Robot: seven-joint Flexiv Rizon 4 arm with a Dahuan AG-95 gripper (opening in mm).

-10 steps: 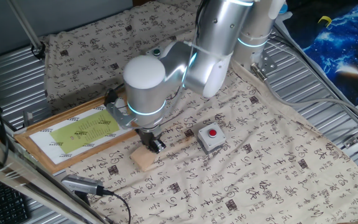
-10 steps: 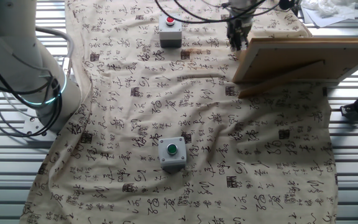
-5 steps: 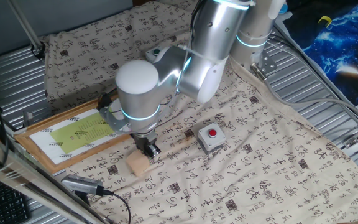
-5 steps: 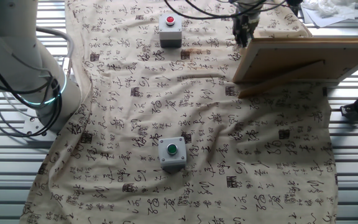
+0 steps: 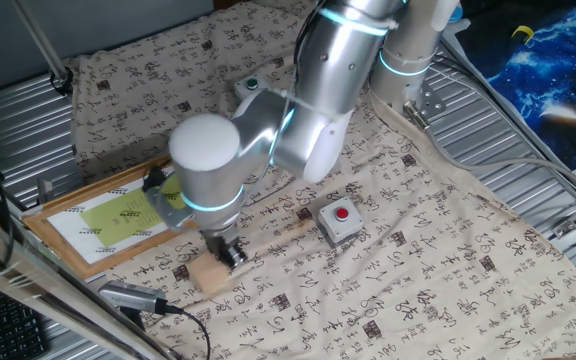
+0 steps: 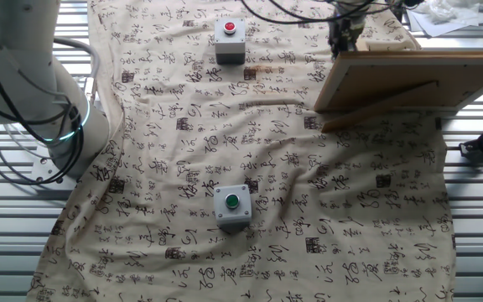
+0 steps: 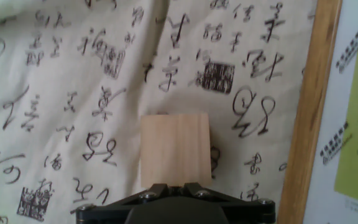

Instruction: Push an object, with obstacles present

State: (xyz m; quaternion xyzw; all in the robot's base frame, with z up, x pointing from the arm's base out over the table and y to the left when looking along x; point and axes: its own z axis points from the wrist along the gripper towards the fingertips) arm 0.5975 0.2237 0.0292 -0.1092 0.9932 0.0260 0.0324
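Observation:
The object, a plain light-tan wooden block (image 5: 208, 276) (image 7: 176, 149), lies on the printed cloth next to the wood-framed yellow-green picture (image 5: 133, 210) (image 7: 304, 124). My gripper (image 5: 230, 254) (image 7: 176, 186) is shut, with its closed tips against the block's near face. In the other fixed view the gripper (image 6: 342, 38) stands at the picture's (image 6: 409, 80) far edge, and the block is hidden there. The grey box with the red button (image 5: 340, 220) (image 6: 229, 42) sits to the gripper's right. The grey box with the green button (image 5: 251, 88) (image 6: 232, 207) is far behind the arm.
A black-and-silver cabled tool (image 5: 133, 297) lies at the cloth's near-left edge, close to the block. Ribbed metal surfaces (image 5: 528, 160) surround the cloth. The arm's base (image 6: 32, 92) stands at one side.
The gripper and the block have slid together along the picture frame toward the cloth's near-left edge. Both button boxes and the picture have stayed put.

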